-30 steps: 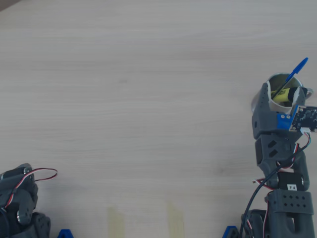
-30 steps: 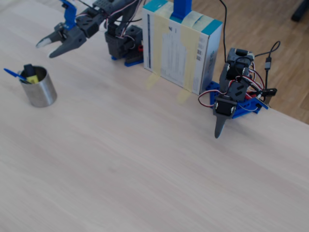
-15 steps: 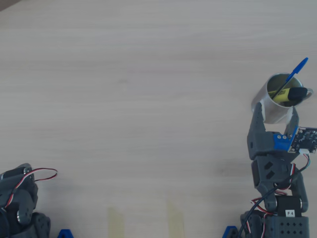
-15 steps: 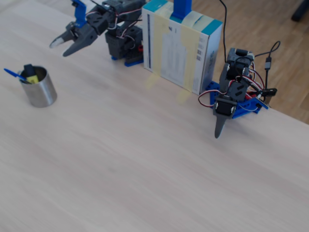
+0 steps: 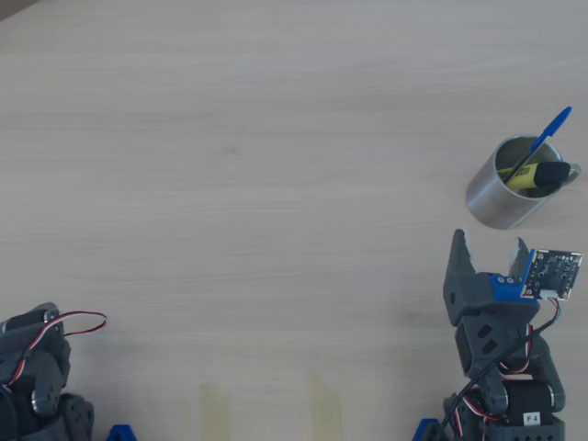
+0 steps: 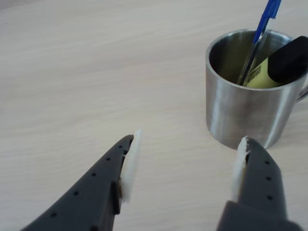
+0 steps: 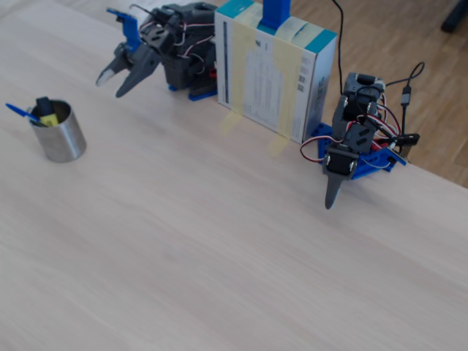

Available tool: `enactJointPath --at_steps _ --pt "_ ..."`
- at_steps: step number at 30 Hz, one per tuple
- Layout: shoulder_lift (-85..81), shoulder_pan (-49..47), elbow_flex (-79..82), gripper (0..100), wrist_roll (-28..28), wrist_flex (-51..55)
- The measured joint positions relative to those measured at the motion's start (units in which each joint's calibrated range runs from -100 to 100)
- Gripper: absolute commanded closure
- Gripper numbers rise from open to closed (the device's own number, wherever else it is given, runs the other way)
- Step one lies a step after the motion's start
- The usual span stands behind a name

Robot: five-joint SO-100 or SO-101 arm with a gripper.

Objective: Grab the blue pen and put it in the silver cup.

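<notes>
The silver cup (image 5: 504, 188) (image 6: 248, 101) (image 7: 58, 131) stands upright on the pale wooden table. The blue pen (image 5: 542, 138) (image 6: 262, 29) (image 7: 18, 112) leans inside it, cap end sticking out over the rim, beside a yellow highlighter with a black cap (image 5: 537, 175) (image 6: 284, 62). My gripper (image 5: 490, 250) (image 6: 185, 163) (image 7: 121, 75) is open and holds nothing. It hovers a short way back from the cup, toward the arm's base, with a clear gap between fingertips and cup wall. White pads line both fingers (image 6: 131, 159).
A second arm (image 7: 351, 146) (image 5: 37, 372) is parked folded at the table's edge, its gripper pointing down. A white and teal box (image 7: 274, 66) stands between the two arm bases. The table's edge and floor (image 7: 409, 44) lie behind them.
My gripper has drawn back from over the cup toward the arm's base, staying open. The blue pen and highlighter have stayed in the cup.
</notes>
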Motion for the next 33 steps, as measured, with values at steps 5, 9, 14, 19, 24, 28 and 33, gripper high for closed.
enactJointPath --at_steps 5,9,14,19,24,28,33 --pt "-2.33 -0.33 1.26 69 0.0 6.39" --pt "-2.67 -0.08 1.26 69 0.0 12.53" --pt "-2.83 -1.34 3.07 73 -0.15 16.23" --pt "-2.92 -4.1 9.29 74 -1.85 16.81" --pt "-3.17 -4.6 9.29 74 -1.85 23.2" --pt "-3.25 -5.18 9.29 74 -1.74 30.35" --pt "-3.83 -4.77 9.29 77 1.49 32.2"
